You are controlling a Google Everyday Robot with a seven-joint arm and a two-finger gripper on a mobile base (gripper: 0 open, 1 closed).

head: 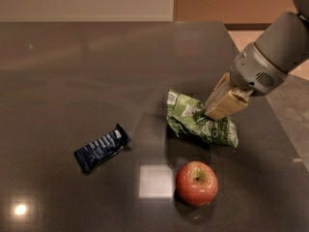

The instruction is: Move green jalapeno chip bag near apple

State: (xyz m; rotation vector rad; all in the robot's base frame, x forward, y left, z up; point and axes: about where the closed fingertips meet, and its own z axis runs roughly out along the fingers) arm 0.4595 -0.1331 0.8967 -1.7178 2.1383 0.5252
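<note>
The chip bag [186, 116] sat toward the right of the counter [72, 81]. In the camera view it was just above the apple [196, 182], near it but apart, with a strip of dark surface between them. The claw [210, 114] was letting go of the bag's upper middle. Its two tan fingers were spreading apart at the foil from above and to the right, where the grey arm [270, 62] reached in from the right edge. The earlier pinch on top looked like the reason the bag sat bunched and slanted, its left end raised and its right end trailing lower. Whether its underside rested on the counter or hung just clear of it could not be told. Such a grip would have let the bag be shifted without the fingers scraping the surface.

The bag was crumpled foil, light green over most of its face, with darker green folds and white print too small to read. It spread nearly twice as wide as the apple, which was round and red with a paler patch round its stem dimple. A dark blue bar wrapper [102, 147] lay well off to the left, out of the way. By my judgement the bag was close to where it was wanted, and little was left but to finish letting go.
</note>
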